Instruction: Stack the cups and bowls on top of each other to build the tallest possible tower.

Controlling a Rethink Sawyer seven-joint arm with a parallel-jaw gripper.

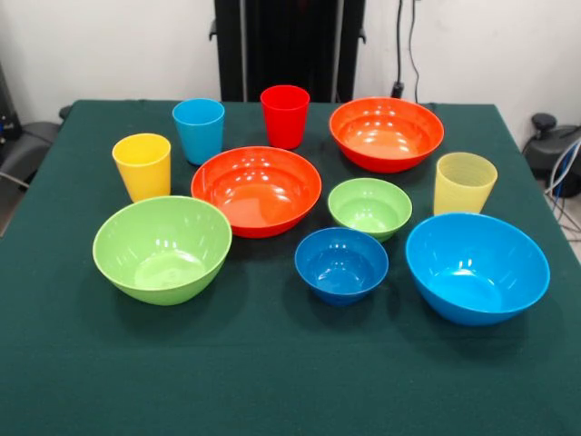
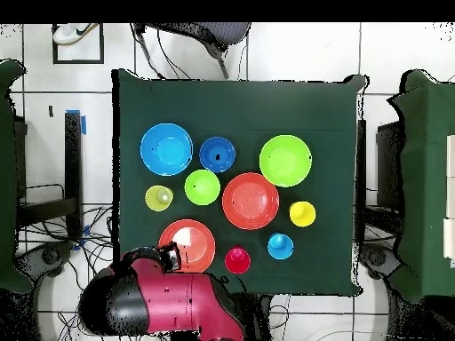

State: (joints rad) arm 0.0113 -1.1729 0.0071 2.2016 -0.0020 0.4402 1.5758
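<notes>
We see ten items standing singly on the green table [image 1: 272, 381], none nested.

Front view, back row: the light blue cup [image 1: 199, 130], the red cup [image 1: 285, 115] and one orange-red bowl [image 1: 387, 133]. The opaque yellow cup [image 1: 142, 165] stands left of the second orange-red bowl [image 1: 257, 190]. To that bowl's right sit the small green bowl [image 1: 369, 207] and then the ribbed pale yellow cup [image 1: 465, 183]. Front row: the big green bowl [image 1: 162, 248], the small dark blue bowl [image 1: 341, 264] and the big blue bowl [image 1: 477, 267]. All openings face up. The light blue cup and the opaque yellow cup are near each other but apart. The small green bowl is just beside the centre orange-red bowl; we cannot tell whether the two touch.

In the overhead view the red and black arm [image 2: 164, 302] lies folded at the table's bottom edge, its bulk off the table surface. Its dark end [image 2: 169, 257] reaches in over the table, in this view overlapping the rim of the orange-red bowl [image 2: 187, 245] that sits nearest that edge. The red cup [image 2: 237, 260] stands to the right of that bowl. All other items lie further up the table, well apart from the arm.

We cannot make out the gripper itself at the dark end, so we cannot tell how far it is open, but it is high above the table and touches nothing. The front view shows no part of the arm over the table.
</notes>
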